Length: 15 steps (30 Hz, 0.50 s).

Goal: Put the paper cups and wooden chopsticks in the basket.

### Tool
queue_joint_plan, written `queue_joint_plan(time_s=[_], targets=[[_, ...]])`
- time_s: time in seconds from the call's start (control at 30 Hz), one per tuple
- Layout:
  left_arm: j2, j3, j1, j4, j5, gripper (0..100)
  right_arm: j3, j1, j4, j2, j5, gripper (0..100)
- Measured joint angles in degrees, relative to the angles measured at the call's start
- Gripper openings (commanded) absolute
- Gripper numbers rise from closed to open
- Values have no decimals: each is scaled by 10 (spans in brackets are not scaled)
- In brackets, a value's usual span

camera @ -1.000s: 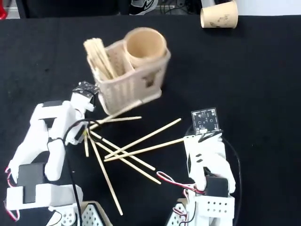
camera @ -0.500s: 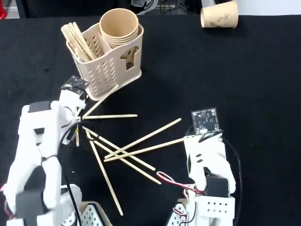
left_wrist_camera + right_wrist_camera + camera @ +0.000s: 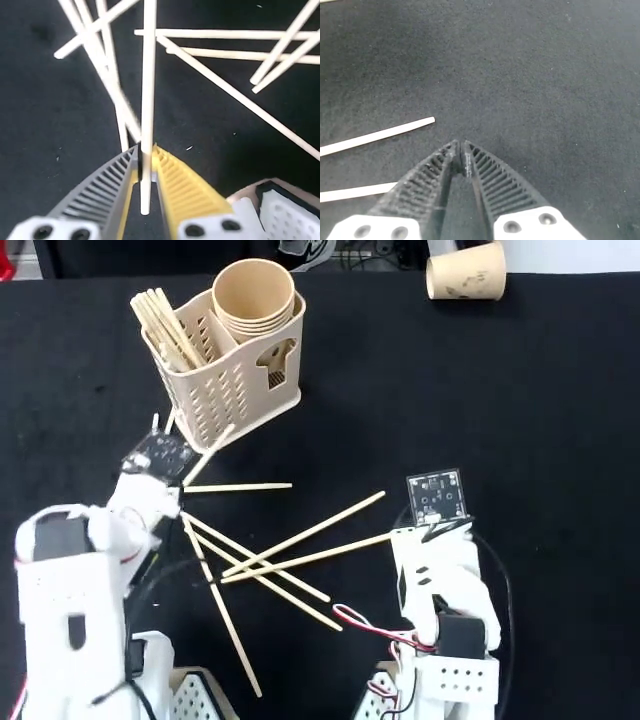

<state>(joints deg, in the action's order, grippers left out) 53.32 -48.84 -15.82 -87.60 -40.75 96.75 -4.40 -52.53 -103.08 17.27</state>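
Note:
A beige basket (image 3: 235, 380) stands at the back left. It holds stacked paper cups (image 3: 253, 295) in one compartment and a bundle of wooden chopsticks (image 3: 162, 325) in the other. One paper cup (image 3: 465, 272) lies on its side at the back edge, right of the middle. Several loose chopsticks (image 3: 300, 558) lie crossed in the middle of the black table. My left gripper (image 3: 145, 150) is shut on one chopstick (image 3: 148, 75) and hangs over the scattered ones, with the left arm (image 3: 75, 570) at the front left. My right gripper (image 3: 460, 147) is shut on nothing, just above the cloth.
The chopstick (image 3: 210, 450) in my left gripper points toward the basket's front. The right arm (image 3: 440, 570) stands at the front middle, with chopstick ends (image 3: 375, 135) beside its gripper. The black cloth to the right is bare up to the lying cup.
The basket, tilted and nearer the middle a second ago, now stands upright farther back left. The left arm has drawn back toward the front and risen.

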Motion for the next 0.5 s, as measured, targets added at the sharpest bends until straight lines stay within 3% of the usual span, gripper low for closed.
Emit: queue_joint_plan(time_s=[0.27,0.5], targets=[[236,-89,-53,-1,-3,29,0,0,0,0,0,15],[420,-125,-92,7,47,29,0,0,0,0,0,15]])
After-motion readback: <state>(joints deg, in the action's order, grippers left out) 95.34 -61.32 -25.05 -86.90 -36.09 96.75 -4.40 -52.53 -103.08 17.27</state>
